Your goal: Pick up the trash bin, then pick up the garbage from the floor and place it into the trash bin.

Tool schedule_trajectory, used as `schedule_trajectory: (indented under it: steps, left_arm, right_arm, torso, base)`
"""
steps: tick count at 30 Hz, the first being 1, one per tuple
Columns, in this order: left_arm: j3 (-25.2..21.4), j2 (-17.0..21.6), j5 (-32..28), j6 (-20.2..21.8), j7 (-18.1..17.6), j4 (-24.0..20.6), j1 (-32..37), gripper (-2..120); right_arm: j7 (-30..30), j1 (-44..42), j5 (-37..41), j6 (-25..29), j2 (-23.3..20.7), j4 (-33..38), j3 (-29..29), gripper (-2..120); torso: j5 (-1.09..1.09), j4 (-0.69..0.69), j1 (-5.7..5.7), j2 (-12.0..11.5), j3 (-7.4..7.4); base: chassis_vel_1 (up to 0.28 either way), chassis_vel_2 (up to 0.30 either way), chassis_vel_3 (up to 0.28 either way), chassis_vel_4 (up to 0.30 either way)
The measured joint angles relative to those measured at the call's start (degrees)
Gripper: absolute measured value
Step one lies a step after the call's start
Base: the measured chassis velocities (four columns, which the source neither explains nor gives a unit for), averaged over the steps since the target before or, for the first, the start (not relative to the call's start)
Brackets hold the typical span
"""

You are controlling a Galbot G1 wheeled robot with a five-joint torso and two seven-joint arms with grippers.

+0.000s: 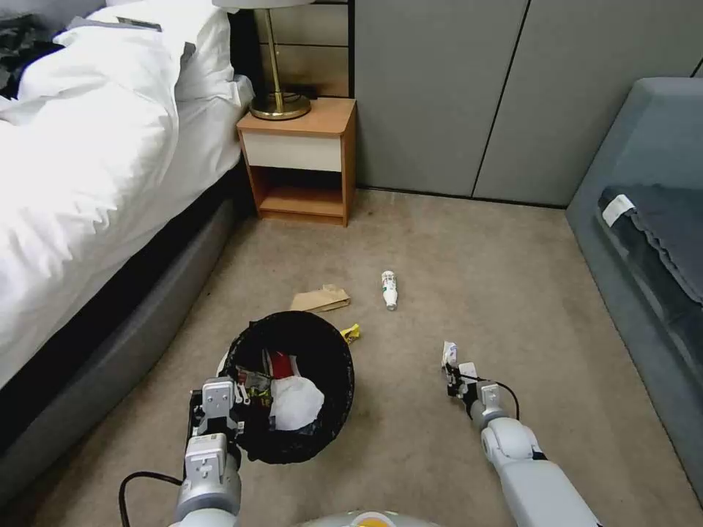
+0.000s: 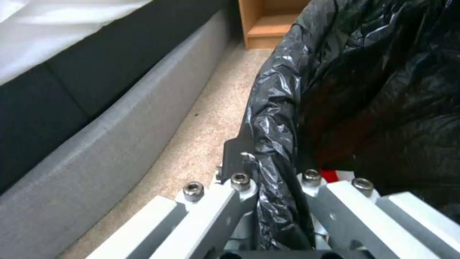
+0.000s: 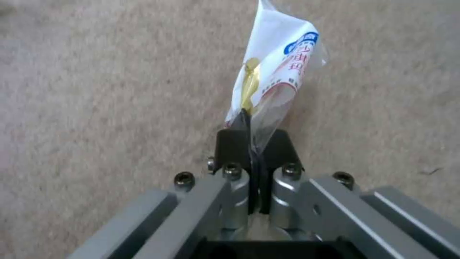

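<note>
Beige carpet (image 1: 454,241) betw. bed (image 1: 80,168) & sofa (image 1: 644,241). Trash bin (image 1: 293,388) gripped at lined rim by left gripper (image 2: 268,169), fingers clamped. White wrapper (image 3: 273,72) pinched at corner by right gripper (image 3: 251,138), off floor; judged light, flimsy, slippery. Bottle (image 1: 389,290), brown bag (image 1: 321,298) left on carpet.

I see beige carpet (image 1: 454,241) running back to a grey panelled wall (image 1: 439,88). A bed (image 1: 88,168) with a white duvet on a dark grey base fills my left. Beside it stands a wooden nightstand (image 1: 300,161) carrying a brass lamp (image 1: 278,95). A grey sofa (image 1: 644,219) lines my right.
</note>
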Motion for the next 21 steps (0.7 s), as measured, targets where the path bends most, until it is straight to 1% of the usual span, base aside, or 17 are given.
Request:
schedule_trajectory:
  steps: [1,2,3,4,6,7,10,11,12,13,14,15,16,17,18,19,21]
  left_arm:
    - [0.1,0.0,0.0,0.0,0.0,0.0,-0.1,1]
    - [0.3,0.0,0.0,0.0,0.0,0.0,-0.3,1]
    - [0.3,0.0,0.0,0.0,0.0,0.0,-0.3,1]
    - [0.3,0.1,0.0,0.1,0.0,0.1,-0.3,1]
    - [0.4,0.1,0.0,0.1,0.1,0.3,-0.5,1]
    - [0.4,0.1,0.0,0.1,0.1,0.3,-0.5,1]
    - [0.4,0.4,0.0,0.2,0.1,0.5,-0.7,1]
    - [0.4,0.4,0.0,0.2,0.1,0.5,-0.7,1]
    - [0.4,0.5,0.0,0.3,0.1,0.5,-0.7,1]
    - [0.4,0.5,0.0,0.3,0.1,0.5,-0.7,1]
    - [0.6,0.5,0.0,0.4,0.1,0.5,-0.7,1]
    - [0.6,0.5,0.0,0.4,0.1,0.5,-0.7,1]
    - [0.8,0.5,0.0,0.4,0.1,0.5,-0.6,1]
    - [1.2,0.6,0.2,0.4,0.2,0.5,-0.5,1]
    - [1.4,0.7,0.4,0.4,0.2,0.5,-0.4,1]
    - [1.4,0.7,0.4,0.4,0.2,0.5,-0.4,1]
    - [1.6,0.8,0.6,0.5,0.2,0.5,-0.5,1]
  right_arm:
    - [0.4,-0.7,0.4,0.4,-0.2,2.0,0.0,0]
    - [0.9,-2.4,1.3,0.9,-0.6,6.9,-0.2,0]
    - [0.9,-2.4,1.3,0.9,-0.6,6.9,-0.2,0]
    - [1.0,-2.9,1.5,1.1,-0.7,8.7,-0.2,0]
    - [1.2,-5.7,2.6,2.8,-1.0,17.3,-0.7,0]
    - [1.2,-5.7,2.6,2.8,-1.0,17.3,-0.7,0]
    - [-0.3,-9.4,3.7,7.6,-1.1,27.6,-1.3,0]
    - [-0.3,-9.4,3.7,7.6,-1.1,27.6,-1.3,0]
    - [-2.1,-11.4,4.3,9.6,-1.3,33.5,-1.8,0]
    - [-3.6,-12.5,4.7,10.8,-1.4,37.1,-2.0,0]
    - [-6.4,-14.0,5.2,12.7,-1.7,42.4,-2.5,0]
    - [-6.4,-14.0,5.2,12.7,-1.7,42.4,-2.5,0]
    - [-8.4,-14.9,5.4,13.8,-1.9,45.4,-2.8,0]
    - [-11.7,-16.4,5.5,15.4,-2.3,50.3,-3.9,0]
    - [-13.0,-17.3,5.6,15.9,-2.7,53.2,-4.9,0]
    - [-13.0,-17.3,5.6,15.9,-2.7,53.2,-4.9,0]
    - [-13.9,-19.5,6.0,16.2,-3.7,58.6,-8.7,0]
  torso:
    - [-0.01,0.00,0.00,0.0,0.00]
    - [0.00,0.00,0.00,0.0,0.00]
    - [0.00,0.00,0.00,0.0,0.00]
    - [-0.01,0.00,0.00,0.0,0.00]
    - [-0.01,0.00,0.00,0.0,0.00]
    - [-0.01,0.00,0.00,0.0,0.00]
    - [-0.01,0.01,0.00,0.0,0.00]
    - [-0.01,0.01,0.00,0.0,0.00]
    - [0.02,-0.01,0.00,0.0,0.00]
    - [0.00,0.00,0.00,0.0,0.00]
    - [-0.04,0.00,0.00,0.0,0.00]
    - [-0.04,0.00,0.00,0.0,0.00]
    - [-0.02,0.00,0.00,0.0,0.00]
    - [-0.02,0.00,0.00,0.0,0.00]
    - [-0.03,-0.01,0.00,0.0,0.00]
    - [-0.03,-0.01,0.00,0.0,0.00]
    - [-0.01,0.00,0.00,0.0,0.00]
  base:
    - [0.000,0.000,0.000,0.000]
    - [0.000,0.000,0.000,0.000]
    - [0.000,0.000,0.000,0.000]
    - [0.000,0.000,0.000,0.000]
    - [0.000,0.000,0.000,0.000]
    - [0.000,0.000,0.000,0.000]
    - [0.000,0.000,0.000,0.000]
    - [0.000,0.000,0.000,0.000]
    - [0.000,0.000,0.000,0.000]
    - [0.000,0.000,0.000,0.000]
    - [0.000,0.000,0.000,0.000]
    - [0.000,0.000,0.000,0.000]
    - [0.000,0.000,0.000,0.000]
    - [0.000,0.000,0.000,0.000]
    - [0.000,0.000,0.000,0.000]
    - [0.000,0.000,0.000,0.000]
    - [0.000,0.000,0.000,0.000]
